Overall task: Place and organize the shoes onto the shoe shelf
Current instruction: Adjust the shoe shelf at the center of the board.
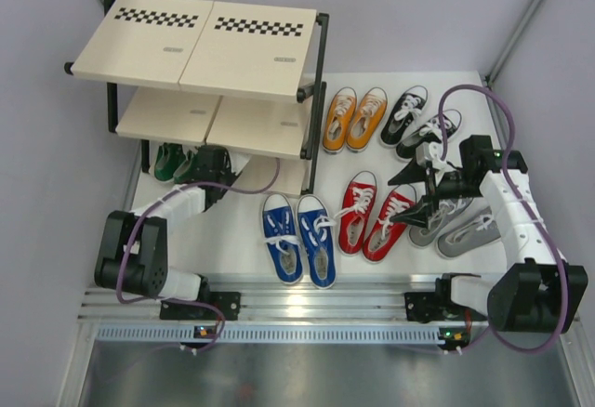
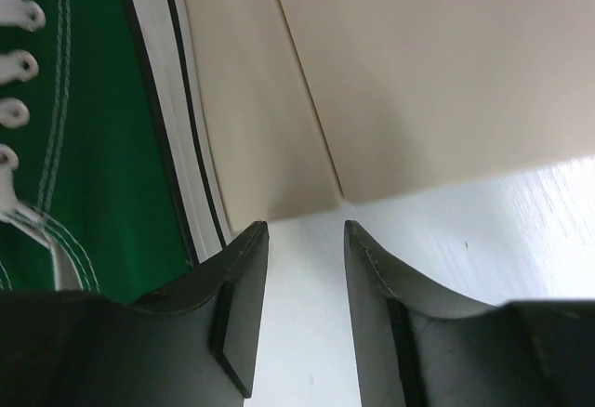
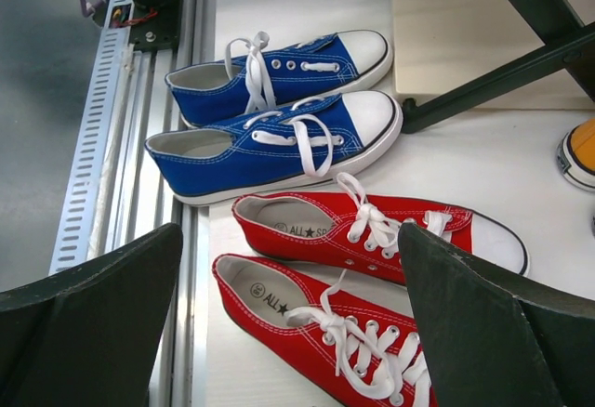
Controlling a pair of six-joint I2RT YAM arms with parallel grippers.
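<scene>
Five pairs were seen on the desk [image 1: 242,249] beside the shoe shelf [image 1: 200,45]: blue pair [image 1: 297,238], red pair [image 1: 372,214], orange pair [image 1: 354,119], black pair [image 1: 416,119], grey pair [image 1: 460,226]. On the bottom tier the green pair [image 1: 177,163] was seen, with the left hand [image 2: 305,230] just beside it, fingers apart, nothing gripped. The right hand [image 1: 414,193] was held wide apart above the red pair.

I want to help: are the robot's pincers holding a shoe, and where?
Nothing is held: the left pincer is empty beside a green shoe, the right pincer open over red shoes.
</scene>
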